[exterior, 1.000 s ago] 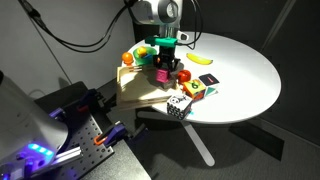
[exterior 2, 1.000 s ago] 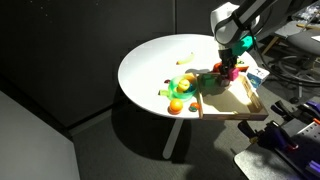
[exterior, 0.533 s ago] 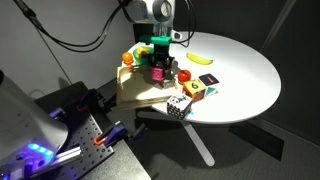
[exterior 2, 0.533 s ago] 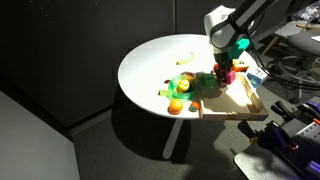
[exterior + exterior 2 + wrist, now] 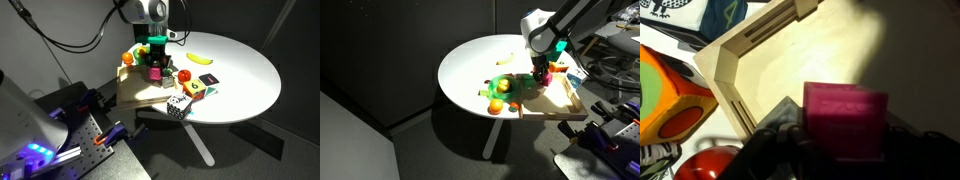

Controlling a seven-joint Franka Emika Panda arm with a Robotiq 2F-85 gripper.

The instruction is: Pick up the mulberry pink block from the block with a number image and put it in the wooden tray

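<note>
My gripper (image 5: 156,68) is opening to release the mulberry pink block (image 5: 156,73) just above the wooden tray (image 5: 138,93). In the wrist view the pink block (image 5: 845,122) sits between the dark fingers, over the pale floor of the tray (image 5: 790,55). The block with a number image (image 5: 196,90) lies on the white table beside the tray, apart from the gripper. It shows as an orange cube (image 5: 672,98) at the left of the wrist view. In an exterior view the gripper (image 5: 539,77) hangs over the tray (image 5: 563,103).
A black-and-white dotted cube (image 5: 177,106) lies near the table's front edge. A round red fruit (image 5: 183,75) sits next to the tray. A banana (image 5: 201,58), an orange fruit (image 5: 128,58) and a green bowl (image 5: 510,85) stand around it.
The gripper has moved sideways with the pink block, away from the number block and further over the tray. The other things have not moved.
</note>
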